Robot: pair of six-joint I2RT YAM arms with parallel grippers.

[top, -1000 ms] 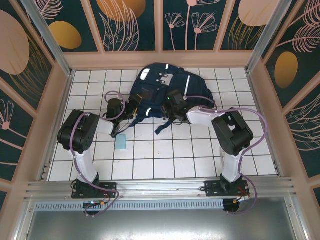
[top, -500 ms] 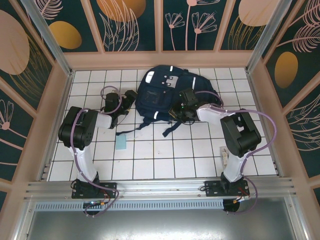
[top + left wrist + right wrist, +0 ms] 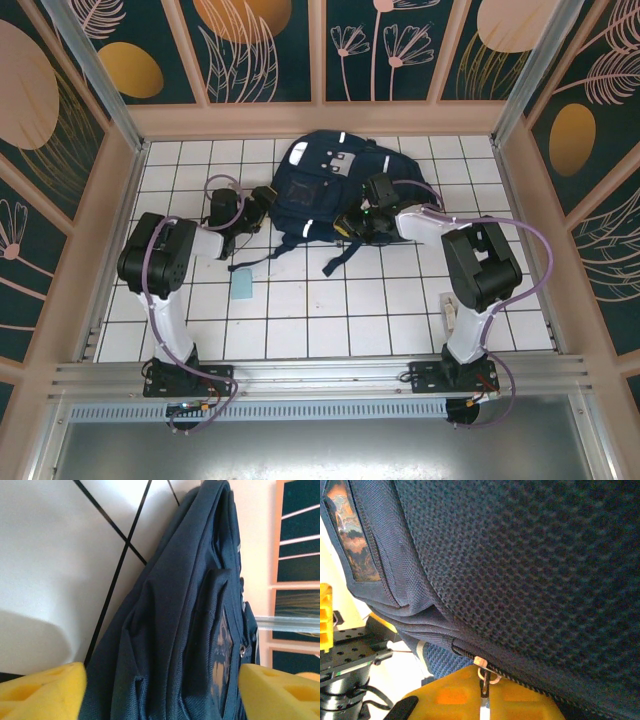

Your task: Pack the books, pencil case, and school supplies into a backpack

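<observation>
The backpack (image 3: 325, 185) lies flat at the far middle of the tiled surface (image 3: 330, 310). The left pincer (image 3: 258, 203) stands wide, its fingers (image 3: 40, 690) either side of the backpack's left edge. The right pincer (image 3: 350, 222) is clamped on a zip pull (image 3: 484, 676) at its near right edge

**A caged robot cell in a lab**

Two robot arms, the left arm (image 3: 160, 270) and the right arm (image 3: 470, 270), are bolted to an aluminium rail (image 3: 320, 375) at the 6 o'clock edge of a white-tiled worktop (image 3: 330, 320). Peach-framed panels (image 3: 260, 50) printed with leaves and flowers wall it in at 9, 12 and 3 o'clock. Metal posts (image 3: 95, 75) slant up at the far corners. Purple cables (image 3: 222, 181) loop along the arms.
</observation>
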